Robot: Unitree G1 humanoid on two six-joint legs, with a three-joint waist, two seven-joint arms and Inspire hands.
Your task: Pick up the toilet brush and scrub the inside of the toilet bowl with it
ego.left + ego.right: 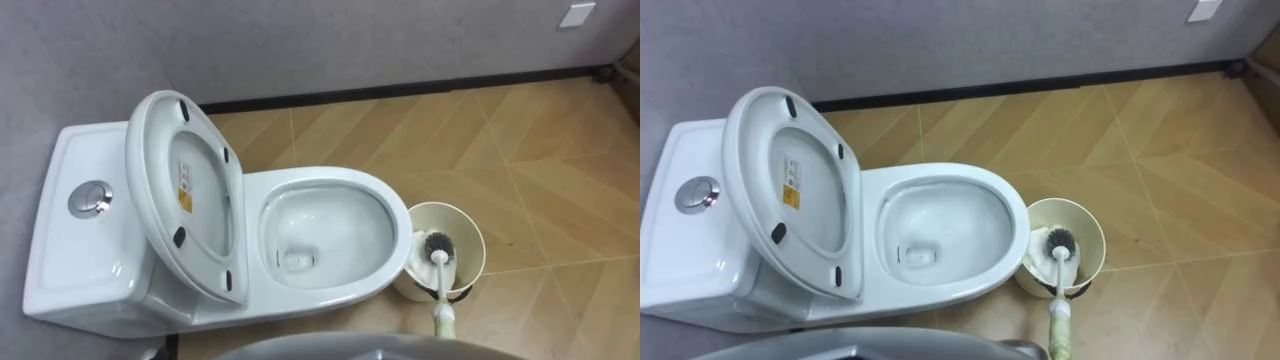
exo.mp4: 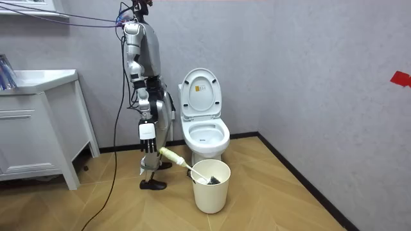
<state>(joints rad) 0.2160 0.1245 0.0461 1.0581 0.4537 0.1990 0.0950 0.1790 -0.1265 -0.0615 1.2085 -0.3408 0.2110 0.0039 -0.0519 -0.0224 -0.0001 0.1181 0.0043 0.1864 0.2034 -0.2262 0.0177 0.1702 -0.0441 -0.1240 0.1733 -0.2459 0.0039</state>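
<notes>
The robot is standing beside the toilet, on its room view's left, looking down across the bowl. The seat is standing raised, leaning back over the tank, and the round flush button is showing on the tank's top. A little water is lying at the bottom of the bowl.

A pale bucket is sitting on the wooden floor, just beside the toilet's front end and touching or nearly touching it. The brush is leaning in this bucket, with its dark bristle head down inside and its handle sloping up over the rim, away from the toilet and toward the robot.

In the room view the right hand is hanging low at the robot's side, on the near side of the toilet, with the handle's upper end just beside it. I cannot tell whether it is grasping the handle or hanging free, as its fingers are too small to read.

A white cabinet is standing well apart from the toilet, along the same wall, behind the robot.
</notes>
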